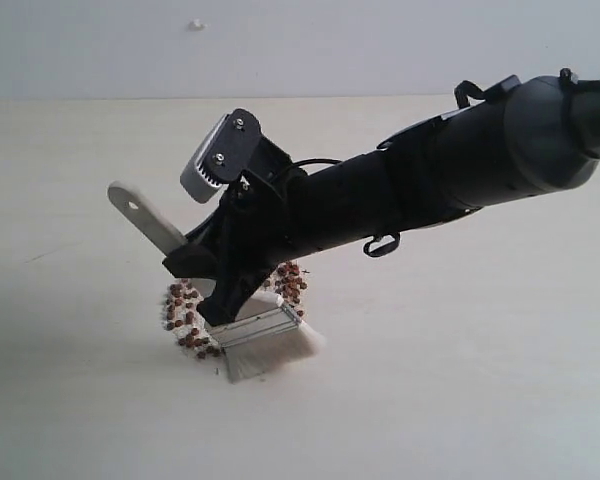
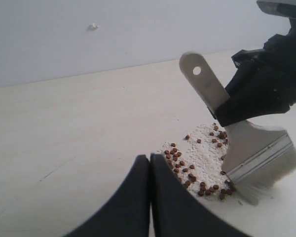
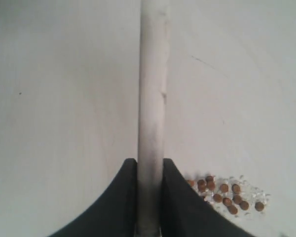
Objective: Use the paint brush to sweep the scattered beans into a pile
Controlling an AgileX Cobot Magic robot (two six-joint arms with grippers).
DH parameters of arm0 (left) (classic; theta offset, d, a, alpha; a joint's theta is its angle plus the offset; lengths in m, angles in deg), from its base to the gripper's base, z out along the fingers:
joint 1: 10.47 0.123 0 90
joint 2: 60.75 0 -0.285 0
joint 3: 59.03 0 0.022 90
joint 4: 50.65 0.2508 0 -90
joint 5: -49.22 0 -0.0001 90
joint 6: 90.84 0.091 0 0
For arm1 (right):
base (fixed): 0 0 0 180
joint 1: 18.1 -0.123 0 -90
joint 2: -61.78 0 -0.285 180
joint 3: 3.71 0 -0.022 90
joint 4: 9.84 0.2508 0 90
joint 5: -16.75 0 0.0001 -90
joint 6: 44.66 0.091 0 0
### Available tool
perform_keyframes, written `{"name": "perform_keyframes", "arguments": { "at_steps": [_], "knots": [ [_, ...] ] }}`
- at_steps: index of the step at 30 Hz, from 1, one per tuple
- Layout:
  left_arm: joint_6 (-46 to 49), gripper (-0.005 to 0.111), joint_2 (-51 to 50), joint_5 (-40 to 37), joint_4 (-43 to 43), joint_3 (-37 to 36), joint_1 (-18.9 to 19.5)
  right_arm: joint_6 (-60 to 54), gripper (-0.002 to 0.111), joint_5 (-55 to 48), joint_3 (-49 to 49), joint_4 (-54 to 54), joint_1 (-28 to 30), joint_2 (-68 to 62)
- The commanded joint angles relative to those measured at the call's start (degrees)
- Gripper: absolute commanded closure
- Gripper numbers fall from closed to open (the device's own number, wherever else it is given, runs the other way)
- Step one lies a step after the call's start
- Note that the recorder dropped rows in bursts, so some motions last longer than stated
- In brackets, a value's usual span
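Count: one paint brush (image 1: 145, 215). The bristles (image 1: 275, 355) rest on the bench (image 1: 460, 390) at the edge of the beans (image 1: 185, 318). My right fingers (image 3: 121, 207) pinch the handle above the ferrule (image 1: 263, 325), which I judge the correct hold. The handle is stiff and light; the bristles are soft and splay. Beans: several dozen, too many to count exactly, lying among pale crumbs (image 2: 204, 153); light and likely to roll. My left fingers (image 2: 130, 207) are pressed together, empty.
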Motion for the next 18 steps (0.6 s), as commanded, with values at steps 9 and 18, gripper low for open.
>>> {"name": "perform_keyframes", "arguments": {
  "at_steps": [9, 18],
  "knots": [
    [0.2, 0.107, 0.2, 0.0, 0.0, -0.2, -0.2, 8.5, 0.108, -0.3, -1.0, 0.0, -0.6, 14.4],
    [0.2, 0.107, 0.2, 0.0, 0.0, -0.2, -0.2, 19.0, 0.108, 37.7, -1.3, 0.0, -15.5, 15.2]
  ]
}}
